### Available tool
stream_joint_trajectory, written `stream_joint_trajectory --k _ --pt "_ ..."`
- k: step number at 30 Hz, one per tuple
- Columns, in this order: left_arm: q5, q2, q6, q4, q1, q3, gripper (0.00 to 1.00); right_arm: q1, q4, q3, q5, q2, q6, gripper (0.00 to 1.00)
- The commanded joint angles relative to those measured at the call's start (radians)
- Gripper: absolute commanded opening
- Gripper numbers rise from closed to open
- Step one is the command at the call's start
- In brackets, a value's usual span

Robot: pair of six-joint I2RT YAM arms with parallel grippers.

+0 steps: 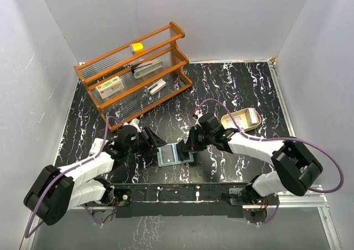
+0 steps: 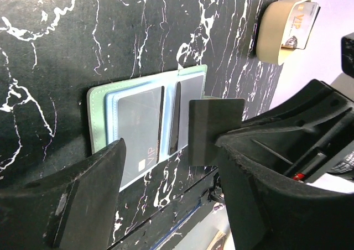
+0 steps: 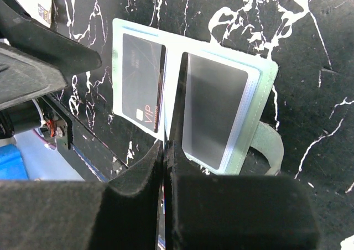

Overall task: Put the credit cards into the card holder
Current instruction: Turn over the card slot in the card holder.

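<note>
The card holder is lying open and flat on the black marbled table, directly between the two grippers and just ahead of their fingertips. One dark credit card printed "VIP" is being carried in the pocket on the left gripper's side. It is fully seated, so that part of the task is being judged as done. The pocket on the right gripper's side is being filled by a plain grey panel; whether that is a second card or only the pocket's window cannot be told.

The right gripper is being held fully closed, with its tips at the holder's centre fold. A thin dark line is running from those tips along the fold. Whether it is a card pinched edge-on or only the fold's shadow cannot be told.

The left gripper is being held with its fingers wide apart just beside the card-bearing half of the holder, and nothing is being gripped between them.

Well off to the right gripper's outer side, a tan oval tray is being seen with at least one pale "VIP" card standing in it. At least that card is being counted as left to fetch and insert. Farther off, beyond the left gripper, an orange wooden rack is standing.
</note>
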Motion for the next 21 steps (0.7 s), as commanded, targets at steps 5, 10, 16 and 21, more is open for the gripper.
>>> stream_joint_trajectory --k 5,10,16,21 --pt "0.021 0.064 0.015 0.069 0.007 0.007 0.66 0.010 0.137 -0.007 -0.044 0.041 0.006 0.00" --pt "0.005 0.080 0.018 0.076 0.006 0.004 0.66 0.010 0.166 -0.022 -0.062 0.065 0.004 0.00" --pt "-0.002 0.084 0.014 0.073 0.008 -0.009 0.67 0.012 0.194 -0.040 -0.073 0.111 0.005 0.00" --pt "-0.010 0.107 0.007 0.089 0.006 -0.016 0.68 0.020 0.171 -0.033 -0.061 0.153 -0.019 0.00"
